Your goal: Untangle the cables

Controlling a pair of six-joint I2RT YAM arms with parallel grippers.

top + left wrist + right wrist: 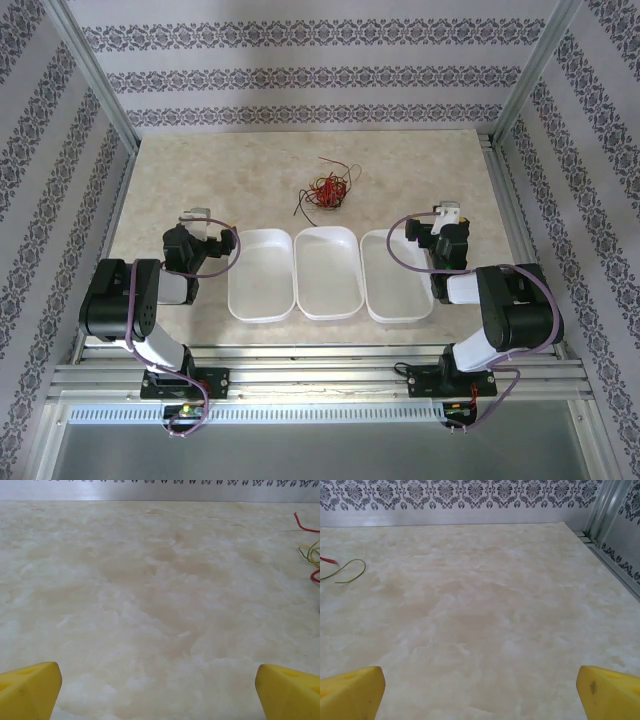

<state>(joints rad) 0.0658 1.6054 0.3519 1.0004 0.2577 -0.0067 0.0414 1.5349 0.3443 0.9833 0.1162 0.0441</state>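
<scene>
Two grippers spread wide and holding nothing, with one small knot of cables lying beyond and between them on the marble-patterned table. From above: red, black and pale yellow strands bunched into a roughly round clump with no clear long axis, one loose end trailing toward the near left, another curling toward the far wall. Placed just past the far rim of the middle tray in a row of three white trays, near it but not touching. Left gripper beside the left tray; right gripper mirrored beside the right tray. Clump ahead and to the right of the left gripper, ahead and to the left of the right gripper, about equally far from both, so no obviously nearer arm. From the left wrist: yellow fingertips at the bottom corners, bare table between, a few strands of the cables at the right edge. From the right wrist: the same wide-set fingertips, one thin loop with a red tip at the left edge. Left arm and right arm tucked low, elbows back, wrists level and pointing toward the far wall. Likely need for the coming move, judged from the layout alone: an inward diagonal reach by either arm.
</scene>
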